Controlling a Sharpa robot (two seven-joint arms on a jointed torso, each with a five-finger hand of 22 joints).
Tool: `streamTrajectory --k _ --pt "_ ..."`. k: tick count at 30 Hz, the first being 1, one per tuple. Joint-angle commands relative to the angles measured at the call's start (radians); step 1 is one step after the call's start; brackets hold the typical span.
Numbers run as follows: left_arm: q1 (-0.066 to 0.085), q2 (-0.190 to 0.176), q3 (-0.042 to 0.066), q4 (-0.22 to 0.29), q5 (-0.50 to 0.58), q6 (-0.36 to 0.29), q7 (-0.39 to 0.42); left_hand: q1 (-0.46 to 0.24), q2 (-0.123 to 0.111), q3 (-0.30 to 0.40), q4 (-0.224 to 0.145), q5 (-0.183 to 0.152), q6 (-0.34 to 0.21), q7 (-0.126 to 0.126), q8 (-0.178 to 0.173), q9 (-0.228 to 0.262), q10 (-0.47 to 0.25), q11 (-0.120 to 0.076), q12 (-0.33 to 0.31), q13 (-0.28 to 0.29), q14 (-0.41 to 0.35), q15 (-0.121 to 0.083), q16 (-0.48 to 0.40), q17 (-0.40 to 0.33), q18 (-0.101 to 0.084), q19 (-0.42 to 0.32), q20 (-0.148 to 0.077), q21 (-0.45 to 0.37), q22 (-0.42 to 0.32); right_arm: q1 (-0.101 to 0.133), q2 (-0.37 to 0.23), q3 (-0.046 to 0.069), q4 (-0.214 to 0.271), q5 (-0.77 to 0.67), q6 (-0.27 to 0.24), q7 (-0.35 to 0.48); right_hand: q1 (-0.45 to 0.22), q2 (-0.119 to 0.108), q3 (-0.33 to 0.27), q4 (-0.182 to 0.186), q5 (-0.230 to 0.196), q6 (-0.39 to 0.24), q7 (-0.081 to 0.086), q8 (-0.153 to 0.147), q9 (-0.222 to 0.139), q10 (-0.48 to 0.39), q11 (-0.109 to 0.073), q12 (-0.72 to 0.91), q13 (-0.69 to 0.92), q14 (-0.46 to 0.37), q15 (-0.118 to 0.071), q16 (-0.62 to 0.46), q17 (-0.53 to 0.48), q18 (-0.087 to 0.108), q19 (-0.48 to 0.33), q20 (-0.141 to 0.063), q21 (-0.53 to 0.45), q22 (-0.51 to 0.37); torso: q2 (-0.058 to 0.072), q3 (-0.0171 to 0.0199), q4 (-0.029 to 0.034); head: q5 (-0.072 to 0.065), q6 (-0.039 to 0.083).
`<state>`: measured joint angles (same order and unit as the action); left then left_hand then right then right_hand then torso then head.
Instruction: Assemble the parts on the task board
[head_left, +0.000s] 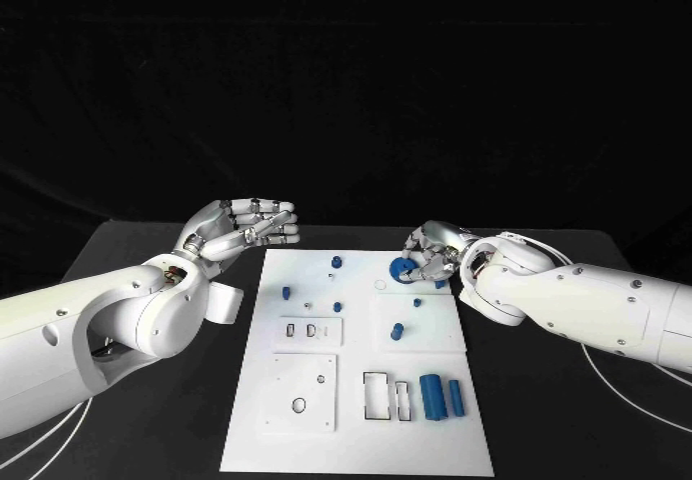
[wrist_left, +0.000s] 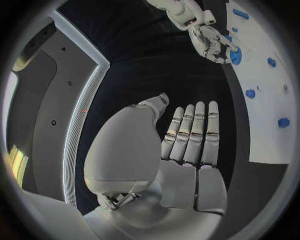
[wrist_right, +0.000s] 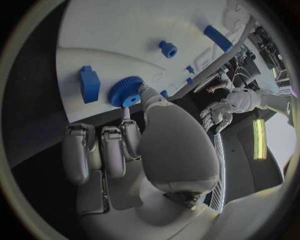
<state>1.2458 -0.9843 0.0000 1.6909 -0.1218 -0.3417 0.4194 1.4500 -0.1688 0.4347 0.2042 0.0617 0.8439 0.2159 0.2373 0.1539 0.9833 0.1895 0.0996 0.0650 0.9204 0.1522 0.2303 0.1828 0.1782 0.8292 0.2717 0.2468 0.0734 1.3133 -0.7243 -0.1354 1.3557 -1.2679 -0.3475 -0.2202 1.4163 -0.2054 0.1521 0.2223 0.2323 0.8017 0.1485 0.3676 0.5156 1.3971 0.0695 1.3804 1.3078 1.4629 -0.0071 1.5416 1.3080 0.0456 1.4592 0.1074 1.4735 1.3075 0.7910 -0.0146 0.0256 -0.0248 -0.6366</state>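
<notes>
Presently the right hand pinches a blue gear at the task board's far edge — a small, rigid, light plastic part, likely slick; its toothed rim offers the surest hold. The left hand hangs just beside the board, holding nothing, fingers straight — side by side.

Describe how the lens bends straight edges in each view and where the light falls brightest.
Head view: the task board keeps straight edges and is the brightest surface against the dark table. Left wrist view: the board's edge curves; the left hand is evenly lit. Right wrist view: the board bows strongly round the blue gear at the right hand.
</notes>
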Motion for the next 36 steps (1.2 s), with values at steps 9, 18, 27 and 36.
streamTrajectory --k 9,18,27,36 --pt "0.001 0.000 0.001 0.003 0.003 0.018 0.004 0.004 -0.007 0.010 0.000 -0.003 -0.009 0.036 -0.007 -0.001 0.000 0.009 -0.009 0.000 0.002 0.008 -0.005 0.002 0.006 0.009 0.002 -0.006 -0.002 -0.008 0.008 -0.001 -0.016 -0.052 0.043 -0.014 0.018 0.007 0.020 0.004 0.005 0.015 0.001 0.006 -0.002 0.008 -0.002 0.010 0.059 0.091 0.005 0.005 0.184 -0.011 0.019 0.000 0.005 0.138 0.001 0.0008 0.0008 0.001 -0.002" --pt "0.001 -0.002 0.001 0.003 0.003 0.018 0.003 0.004 -0.007 0.010 0.000 -0.003 -0.009 0.036 -0.007 -0.001 0.000 0.009 -0.009 0.000 0.002 0.008 -0.005 0.002 0.006 0.009 0.002 -0.006 -0.002 -0.012 0.008 -0.001 -0.017 -0.067 0.039 -0.012 0.041 0.007 0.068 0.008 0.007 0.040 -0.004 0.004 -0.012 0.013 -0.007 0.018 0.067 0.091 0.001 0.005 0.186 -0.012 0.021 -0.004 0.007 0.143 0.000 0.0013 0.0000 0.004 -0.005" --pt "0.001 -0.001 0.001 0.001 0.003 0.018 0.002 0.005 -0.006 0.013 -0.002 -0.003 -0.009 0.035 -0.007 -0.001 0.000 0.009 -0.010 0.000 0.002 0.008 -0.006 0.002 0.006 0.009 0.002 -0.007 -0.002 -0.012 0.003 -0.001 0.008 -0.075 -0.043 0.031 0.055 -0.004 0.218 0.005 0.007 0.114 -0.022 0.003 -0.025 0.035 -0.024 0.039 0.089 0.092 -0.013 0.007 0.192 -0.017 0.035 -0.016 0.021 0.165 0.000 0.0013 0.0004 0.006 -0.004" --pt "0.001 -0.001 0.001 -0.001 0.003 0.018 0.002 0.005 -0.006 0.013 -0.002 -0.003 -0.009 0.035 -0.007 -0.001 0.000 0.009 -0.010 0.000 0.002 0.008 -0.006 0.002 0.006 0.009 0.002 -0.007 -0.002 -0.009 0.001 0.000 0.061 -0.201 -0.156 0.042 0.027 -0.026 0.290 -0.013 0.004 0.142 -0.032 0.005 -0.020 0.044 -0.032 0.045 0.096 0.093 -0.021 0.008 0.194 -0.024 0.053 -0.024 0.039 0.189 -0.001 0.0000 -0.0007 0.007 0.000"
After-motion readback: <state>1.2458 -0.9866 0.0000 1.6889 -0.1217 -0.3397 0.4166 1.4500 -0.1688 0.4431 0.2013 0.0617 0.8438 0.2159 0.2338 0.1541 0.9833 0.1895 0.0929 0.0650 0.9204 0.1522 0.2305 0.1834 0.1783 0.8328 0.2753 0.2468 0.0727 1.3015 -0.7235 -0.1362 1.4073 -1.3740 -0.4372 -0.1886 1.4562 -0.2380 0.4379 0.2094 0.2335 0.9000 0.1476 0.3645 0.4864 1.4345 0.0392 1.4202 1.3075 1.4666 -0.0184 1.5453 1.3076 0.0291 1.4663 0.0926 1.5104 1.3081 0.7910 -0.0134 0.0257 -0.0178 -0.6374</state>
